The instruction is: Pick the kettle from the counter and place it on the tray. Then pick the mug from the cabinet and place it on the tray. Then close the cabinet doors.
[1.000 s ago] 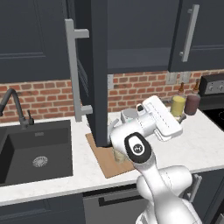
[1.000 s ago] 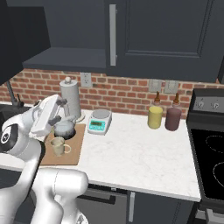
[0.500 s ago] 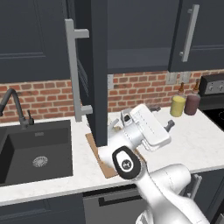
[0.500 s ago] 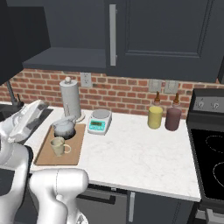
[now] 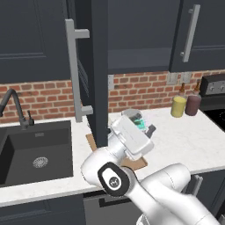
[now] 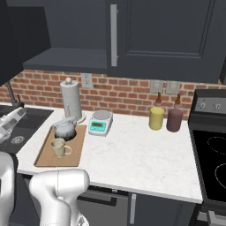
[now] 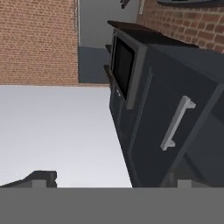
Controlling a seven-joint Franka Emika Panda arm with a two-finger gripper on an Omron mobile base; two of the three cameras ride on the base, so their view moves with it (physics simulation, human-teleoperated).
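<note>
On the wooden tray (image 6: 76, 155) the dark grey kettle (image 6: 65, 129) sits at the back and the beige mug (image 6: 58, 148) in front of it. The cabinet (image 6: 66, 58) above gapes, its shelf bare. One cabinet door (image 5: 99, 74) stands swung out edge-on, bar handle (image 5: 74, 74) facing left. My white hand (image 5: 132, 139) hangs beside that door's lower end, over the tray's edge (image 5: 91, 141), and appears at the left edge (image 6: 9, 123). My gripper (image 7: 109, 180) is open with nothing between its tips.
A paper-towel roll (image 6: 71, 100) and a white scale (image 6: 100, 122) stand behind the tray. Yellow (image 6: 156, 118) and dark red (image 6: 175, 119) bottles stand further right, before the stove (image 6: 212, 159). The black sink (image 5: 35, 154) lies left. A shut door (image 5: 193, 35) flanks the opening.
My hand has swung left and a little lower, from above the tray to beside the open door. The jaws stayed open. Kettle and mug have not moved.
</note>
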